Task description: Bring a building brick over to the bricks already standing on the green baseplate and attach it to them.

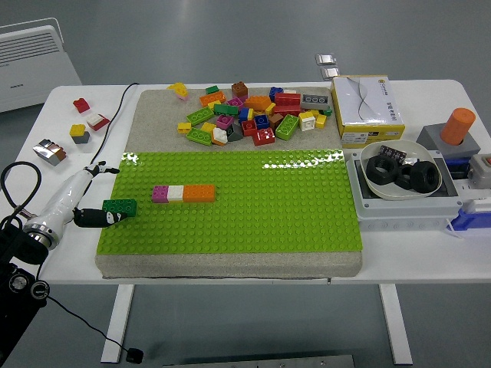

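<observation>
- Three bricks already stand joined in a short row (182, 193) on the green baseplate (291, 207): a magenta one, a white one and an orange one, left to right, sitting in the plate's left half.
- One dark green brick (120, 206) is the piece in play. It sits at the baseplate's left edge, at about the row's level but a little lower in the picture, clearly apart from the magenta end.
- The left hand (96, 217) comes in from the lower left, and its dark fingers (110, 218) are wide open at the green brick's near side, so the grip is not yet made; whether the brick is lifted or resting on the studs cannot be told.
- What is left, by my reading: grip the brick, carry it rightward across the gap, line it up with the row, and press it down or against it so it locks.
- Many spare bricks lie in a loose pile (249, 115) on the grey mat beyond the baseplate, and a few more on the worktop (69, 165) at the far left.
- No right hand shows in the picture.
</observation>
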